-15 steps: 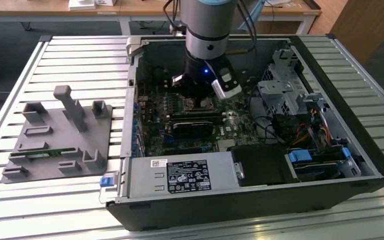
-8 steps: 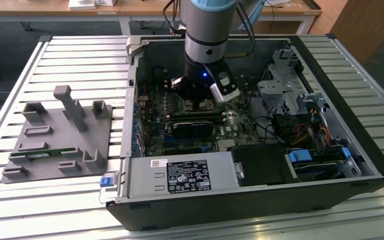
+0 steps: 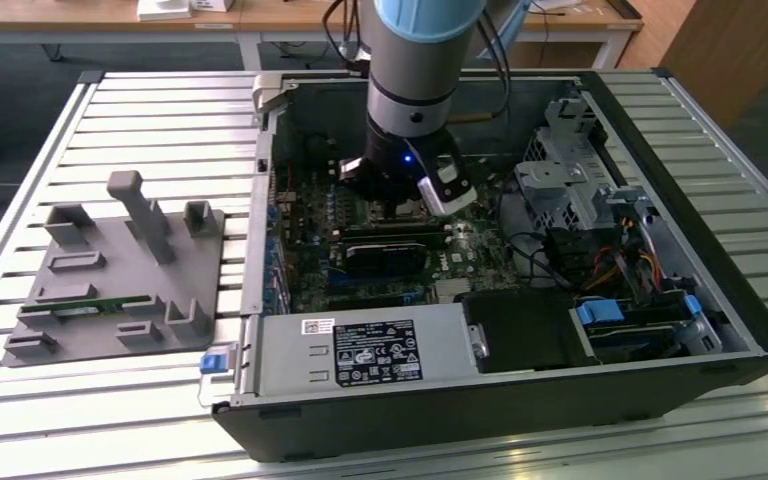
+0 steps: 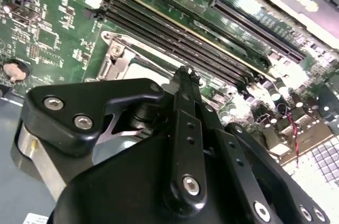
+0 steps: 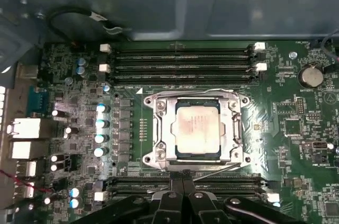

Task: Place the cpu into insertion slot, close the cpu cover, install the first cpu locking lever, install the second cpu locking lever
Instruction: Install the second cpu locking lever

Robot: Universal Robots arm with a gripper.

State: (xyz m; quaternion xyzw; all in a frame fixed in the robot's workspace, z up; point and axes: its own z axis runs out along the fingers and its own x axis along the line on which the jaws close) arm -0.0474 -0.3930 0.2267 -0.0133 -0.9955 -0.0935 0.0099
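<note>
The cpu [image 5: 197,127] already sits in the slot [image 5: 197,156], and the cover [image 5: 165,128] lies flat over it, so I judge the work stands at the locking levers. The gripper [image 5: 183,181] hangs just beside the socket's edge, fingers pressed together, holding nothing. A thin lever [image 5: 220,170] runs along this near edge, slightly slanted. Engaging it calls for a careful sideways push and hook. The cpu is slightly oblong, with its long axis up and down in the first wrist view.

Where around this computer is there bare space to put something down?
The slatted table lies bare between the grey fixture and the computer case, also on the exterior view's right beyond it. Inside, the motherboard is crowded, with the tool near the cpu.
</note>
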